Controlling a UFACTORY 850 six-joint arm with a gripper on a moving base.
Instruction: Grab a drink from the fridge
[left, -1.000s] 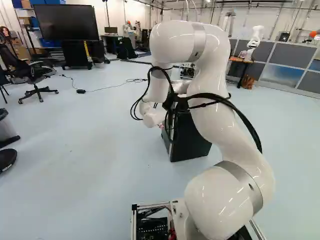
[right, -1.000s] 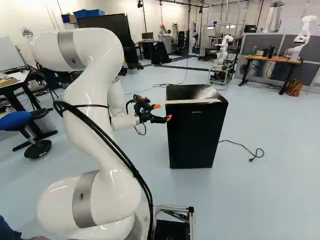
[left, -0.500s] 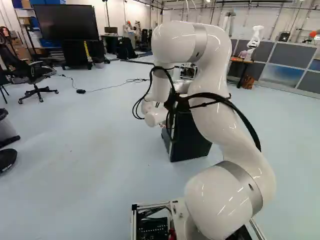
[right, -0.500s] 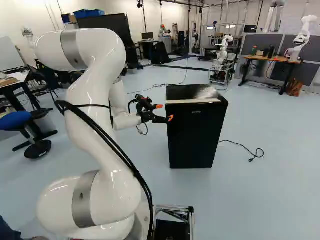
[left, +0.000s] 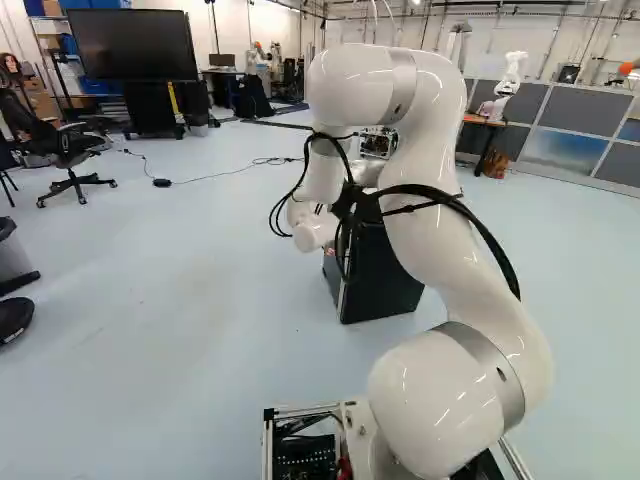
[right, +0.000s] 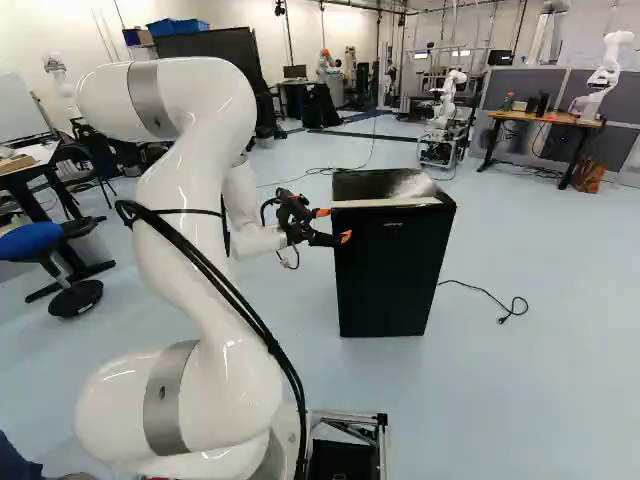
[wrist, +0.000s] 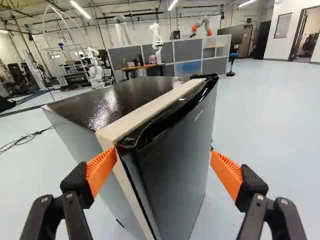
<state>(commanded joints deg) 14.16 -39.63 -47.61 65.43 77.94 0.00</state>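
Note:
My gripper is at the near left edge of the black fridge in the right base view, level with its upper part. In the wrist view the gripper stands wide open, orange pads apart. The fridge's door edge and front corner lie between and ahead of the fingers, one finger over the side wall, the other beyond the door front. No grip shows. The door appears closed against the pale strip. In the left base view my arm partly hides the fridge. No drink is visible.
A cable lies on the floor beside the fridge. Another robot stands at a wooden desk farther back. A blue stool and a table are at the left of the right base view.
The arm's upper part and the open gripper have shifted slightly toward the fridge, rightward in both base views. Base and fridge have stayed in place.

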